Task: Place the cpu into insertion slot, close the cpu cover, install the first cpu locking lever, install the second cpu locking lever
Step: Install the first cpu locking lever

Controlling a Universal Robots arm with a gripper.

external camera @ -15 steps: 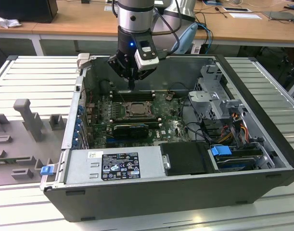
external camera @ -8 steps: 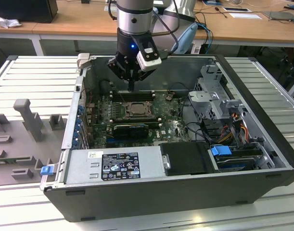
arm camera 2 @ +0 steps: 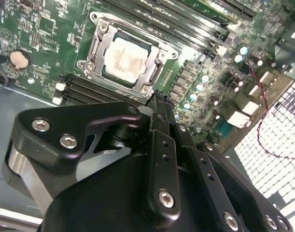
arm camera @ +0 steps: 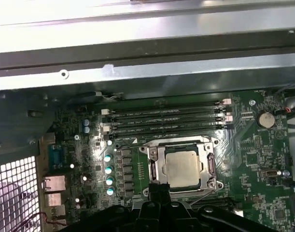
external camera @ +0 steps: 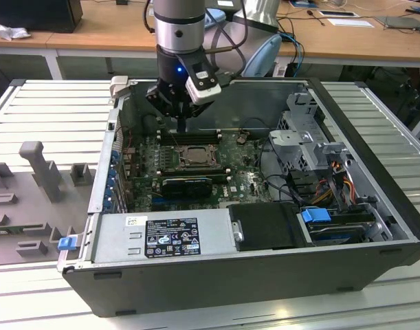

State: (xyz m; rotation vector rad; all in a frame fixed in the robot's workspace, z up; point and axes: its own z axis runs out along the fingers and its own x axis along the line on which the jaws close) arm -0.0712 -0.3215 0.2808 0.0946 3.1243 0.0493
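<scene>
My gripper [arm camera 2: 159, 100] low inside the case [external camera: 374, 206] over the motherboard [arm camera: 263, 159], fingers pinched together on nothing, tips just beside the socket's edge, cpu [arm camera: 182, 168] seated in the socket mid-board, cover [arm camera 2: 100, 46] lying flat around it, memory slots [arm camera: 166, 121] alongside.

Silver-grey robot arm [external camera: 177, 24] with a black gripper [arm camera 2: 158, 98].
The arm ends in a round metal cylinder with a dark band and a small blue light [external camera: 178, 69]. A white camera box [external camera: 204, 84] is mounted beside it. The gripper's matte black links carry round silver screws [arm camera 2: 41, 125].
</scene>
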